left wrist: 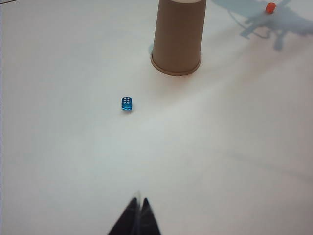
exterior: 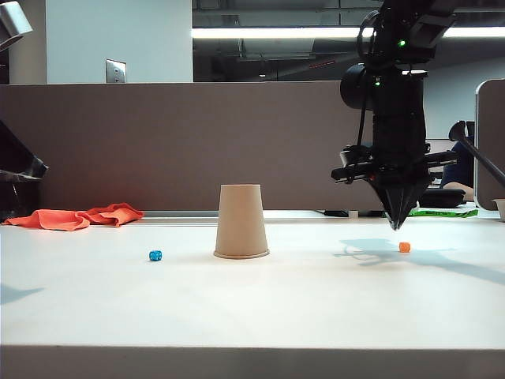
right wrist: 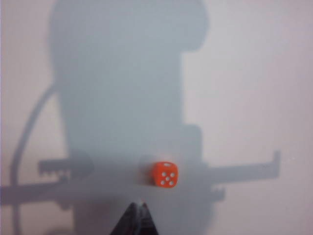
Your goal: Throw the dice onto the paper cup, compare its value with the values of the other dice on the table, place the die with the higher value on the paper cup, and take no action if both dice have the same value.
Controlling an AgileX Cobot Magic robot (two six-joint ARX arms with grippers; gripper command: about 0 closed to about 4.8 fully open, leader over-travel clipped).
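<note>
The tiny orange cube die (right wrist: 165, 175) is lying on the smooth white bench (exterior: 252, 316), five up, under the clenched, empty right jaws (exterior: 396, 224). The comparison is pending: the blue die (left wrist: 126, 103) is showing six beside the inverted tan paper cup (exterior: 241, 221). Next, the clenched left jaws (left wrist: 138, 201) should be fetching it.

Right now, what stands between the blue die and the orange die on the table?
The upturned paper cup stands between the blue die and orange die, as the exterior view shows.
</note>
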